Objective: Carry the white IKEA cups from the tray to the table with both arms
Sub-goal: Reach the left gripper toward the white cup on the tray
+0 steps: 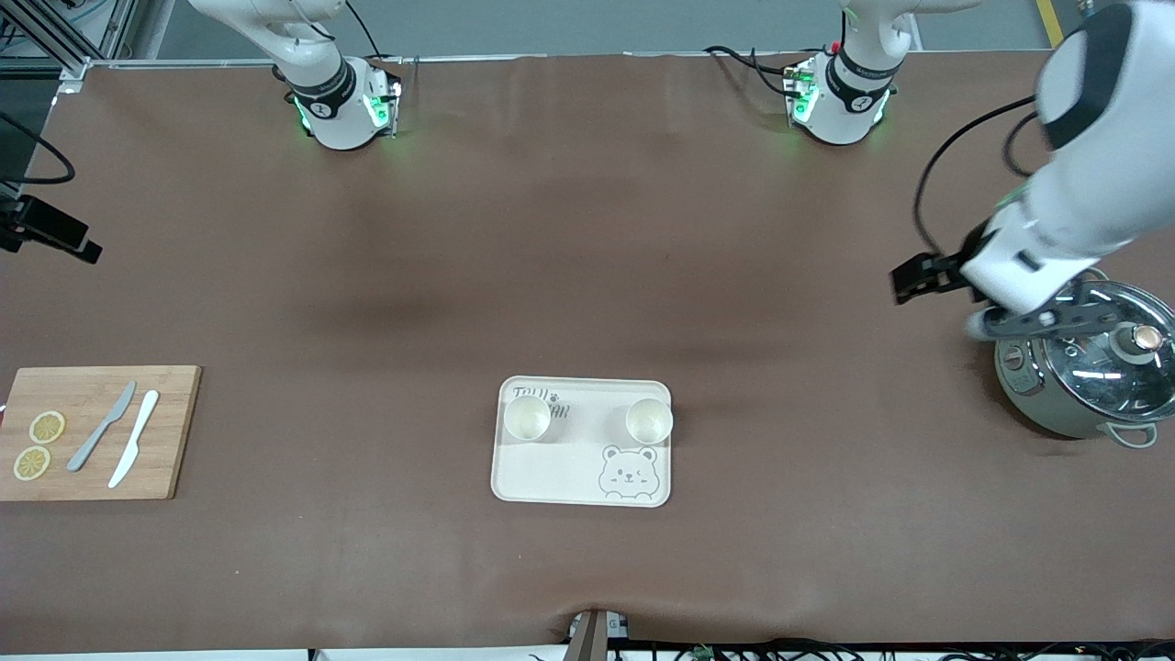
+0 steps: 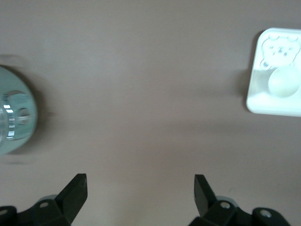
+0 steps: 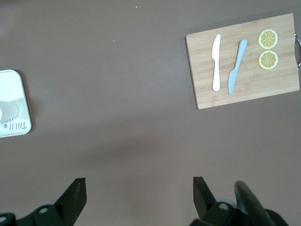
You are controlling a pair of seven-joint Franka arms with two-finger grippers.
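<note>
A: Cream-white on brown cloth: both white IKEA cups stand upright on the tray, low in the centre of the front view, along the tray's edge farther from the camera. Neither has reached the table yet.

B: And the grippers?

A: The left gripper hangs at the right edge of the front view, over bare cloth beside a lidded pot, fingers spread wide and holding nothing. The right gripper is also wide and empty, over the cloth between the tray and the wooden cutting board, which carries two knives and lemon slices.

B: How should they go in?

A: I'd judge each arm takes the cup toward its own end of the table. Centre the fingers over the rim, descend straight, then close on the tapered wall low down so it doesn't slip. Lift clear of the tray's lip before moving sideways, and keep the arms well apart.
</note>
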